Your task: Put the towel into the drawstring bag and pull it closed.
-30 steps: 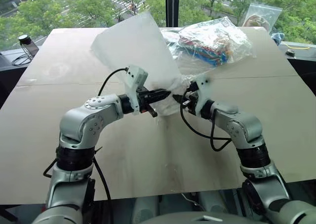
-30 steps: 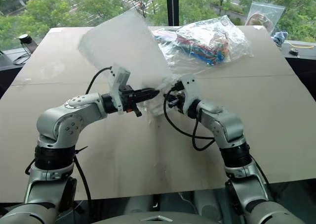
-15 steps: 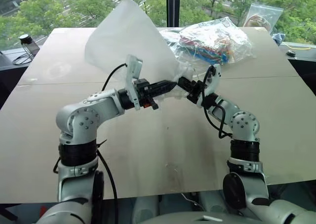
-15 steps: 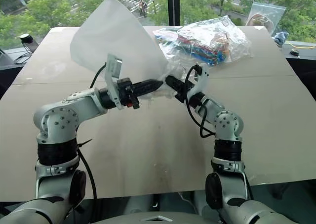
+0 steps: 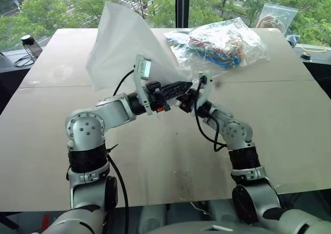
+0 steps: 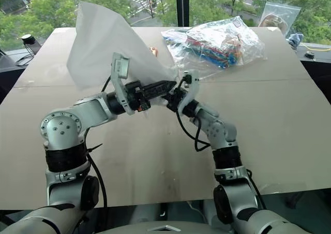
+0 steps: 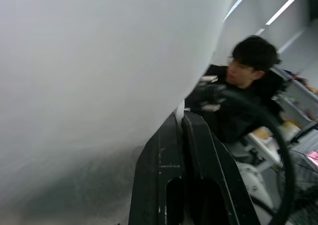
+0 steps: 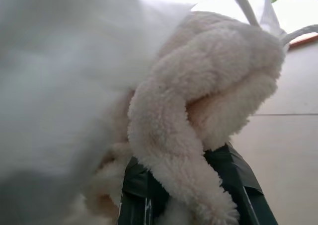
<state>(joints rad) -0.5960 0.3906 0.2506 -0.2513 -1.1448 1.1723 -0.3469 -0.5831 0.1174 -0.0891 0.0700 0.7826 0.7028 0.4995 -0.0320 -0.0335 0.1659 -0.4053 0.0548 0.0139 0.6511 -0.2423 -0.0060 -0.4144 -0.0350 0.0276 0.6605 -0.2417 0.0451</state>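
Right wrist view has the towel [image 8: 198,101], a cream terry bundle with thick rolled folds, draped over that gripper's own black fingers [image 8: 233,178] and pinched between them; beside it hangs the milky fabric of the drawstring bag [image 8: 59,86], and thin white cords [image 8: 243,4] run past the towel's far end; where the fingertips end is buried under the pile, so their tips cannot be made out. From the head views, the left gripper [image 6: 168,84] and the right gripper [image 6: 173,95] meet over the middle of the table [image 6: 289,115], nearly touching; the bag stands up from that meeting point as a broad pale sheet lifted clear of the tabletop, its far corner highest. The left wrist view shows the left gripper's fingers [image 7: 198,150] pressed together on a thin edge of the bag's fabric, which covers most of that side of the scene. Whether the towel sits inside the bag's mouth or only against it cannot be told; the mouth itself is hidden behind both grippers. Behind them lies a clear plastic bag [image 5: 222,43] of colourful contents, well apart.
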